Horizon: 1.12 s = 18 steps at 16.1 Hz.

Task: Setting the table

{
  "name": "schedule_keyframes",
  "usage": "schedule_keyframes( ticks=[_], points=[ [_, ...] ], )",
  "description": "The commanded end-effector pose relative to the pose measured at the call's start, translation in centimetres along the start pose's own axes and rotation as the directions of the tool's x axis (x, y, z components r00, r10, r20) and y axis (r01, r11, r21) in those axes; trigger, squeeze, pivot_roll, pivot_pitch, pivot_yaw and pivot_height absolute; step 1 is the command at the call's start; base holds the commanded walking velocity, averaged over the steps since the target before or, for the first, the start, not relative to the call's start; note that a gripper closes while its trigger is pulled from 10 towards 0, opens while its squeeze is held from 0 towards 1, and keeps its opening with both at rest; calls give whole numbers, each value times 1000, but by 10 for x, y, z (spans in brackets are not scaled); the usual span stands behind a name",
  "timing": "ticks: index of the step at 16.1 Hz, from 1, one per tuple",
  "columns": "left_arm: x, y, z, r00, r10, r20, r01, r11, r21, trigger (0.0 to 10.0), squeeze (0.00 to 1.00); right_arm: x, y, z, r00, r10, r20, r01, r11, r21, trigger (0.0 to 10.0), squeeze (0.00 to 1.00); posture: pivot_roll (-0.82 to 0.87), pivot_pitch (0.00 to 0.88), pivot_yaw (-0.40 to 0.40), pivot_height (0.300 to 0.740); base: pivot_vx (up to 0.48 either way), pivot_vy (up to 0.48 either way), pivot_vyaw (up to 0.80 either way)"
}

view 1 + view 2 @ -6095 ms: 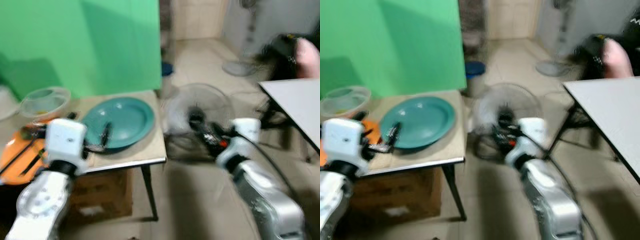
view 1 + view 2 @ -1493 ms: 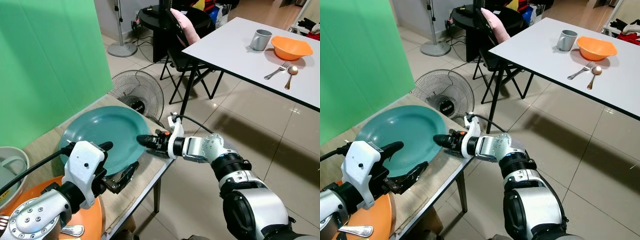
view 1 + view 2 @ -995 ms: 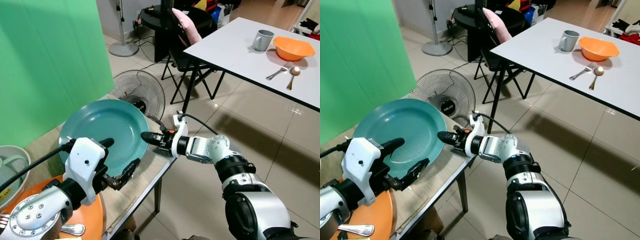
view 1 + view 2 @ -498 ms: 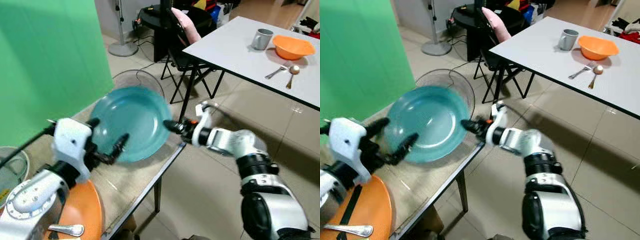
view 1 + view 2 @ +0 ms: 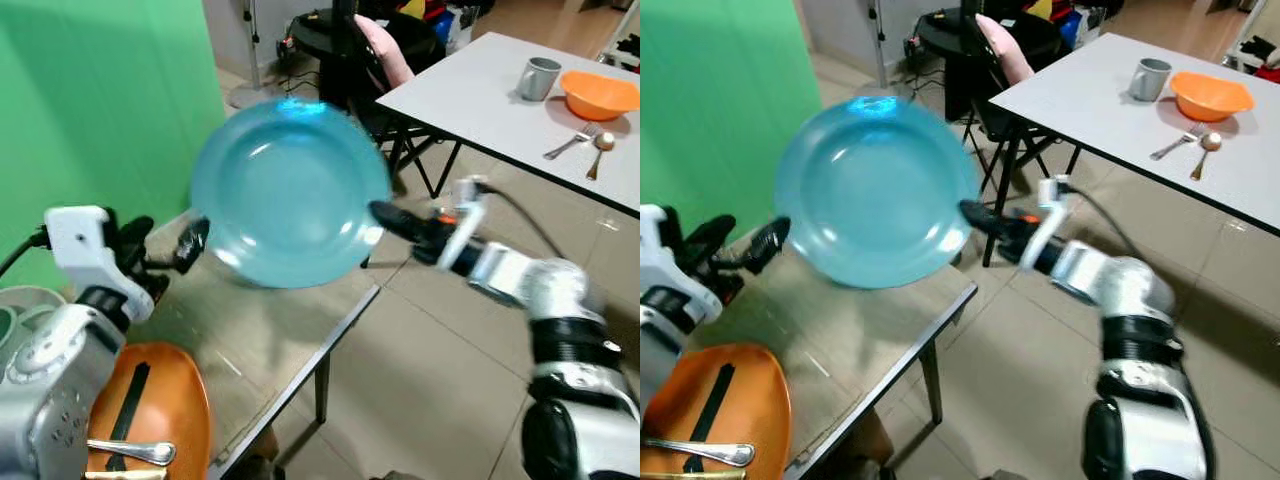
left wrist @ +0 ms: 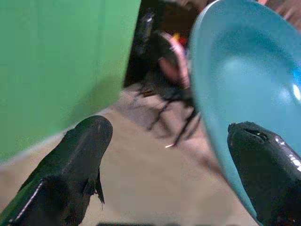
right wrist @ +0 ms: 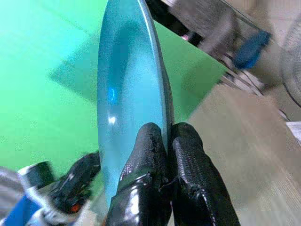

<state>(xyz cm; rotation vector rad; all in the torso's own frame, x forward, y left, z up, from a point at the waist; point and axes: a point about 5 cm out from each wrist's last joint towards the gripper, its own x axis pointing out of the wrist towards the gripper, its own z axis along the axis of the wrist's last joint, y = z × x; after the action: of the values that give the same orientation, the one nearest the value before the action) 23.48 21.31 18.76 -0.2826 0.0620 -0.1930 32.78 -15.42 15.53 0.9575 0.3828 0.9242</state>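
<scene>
At 7 o'clock, nearest the camera, an orange plate (image 5: 150, 400) with a spoon (image 5: 130, 453) and a dark utensil lies on the beige side table (image 5: 270, 340). Just beyond it at 9 o'clock, the left gripper (image 5: 165, 250) hovers with its 2 fingers spread apart, one close to the near edge of the teal plate (image 5: 285, 190) but clasping nothing; in the left wrist view the plate's rim passes just beside one fingertip (image 6: 263, 155).

The teal plate hangs in the air above the table at 12 o'clock, tilted steeply toward upright. The right gripper (image 5: 385, 215) holds it alone at its 3 o'clock edge, its 2 fingers (image 7: 150, 155) pinched together on the thin rim.

Farther off at 1 to 2 o'clock stands the white dining table (image 5: 470, 95), carrying 1 grey mug (image 5: 537, 78), 1 orange bowl (image 5: 600, 93), a fork (image 5: 570, 145) and a spoon (image 5: 604, 142).

The step in hand looks like carrying the plate to that table. A one-sided rim pinch on a wide plate gives leverage for it to swing or slip, so the carry should be slow, the wrist rolled until the plate is level, and the set-down made on bare tabletop clear of the mug and bowl.
</scene>
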Motion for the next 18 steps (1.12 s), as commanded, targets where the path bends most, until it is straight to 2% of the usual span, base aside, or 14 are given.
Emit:
schedule_keyframes(
  ticks=[1,2,4,7,10,13,18],
  points=[
    [2,-3,1,999,-45,7,45,998,-52,10000,0,1,13,7,995,93,22,-93,995,-22,0,0,-1,13,43,740,0,0,0],
    [6,-14,4,988,-148,47,153,980,-128,3922,0,1,16,6,994,110,20,-110,994,-18,0,0,-2,15,49,740,0,0,0],
    [8,-22,4,974,-221,42,225,963,-147,0,0,1,18,2,992,126,15,-126,992,-20,0,0,-2,15,49,740,0,0,0],
    [3,-33,6,946,-318,58,323,925,-198,0,0,2,19,-2,991,131,11,-131,991,-18,0,0,-1,19,58,740,0,0,0],
    [2,-36,8,943,-324,73,332,916,-223,0,0,4,20,-2,990,138,13,-138,990,-15,0,0,6,20,55,740,0,0,0],
    [1,-38,12,929,-358,90,369,892,-261,0,0,3,22,-4,989,149,3,-149,989,-15,0,0,3,16,57,740,0,0,0],
    [5,-37,13,937,-332,112,350,884,-309,0,0,0,23,-1,989,146,8,-146,989,-30,0,0,-11,4,63,740,0,0,0]
  ],
)
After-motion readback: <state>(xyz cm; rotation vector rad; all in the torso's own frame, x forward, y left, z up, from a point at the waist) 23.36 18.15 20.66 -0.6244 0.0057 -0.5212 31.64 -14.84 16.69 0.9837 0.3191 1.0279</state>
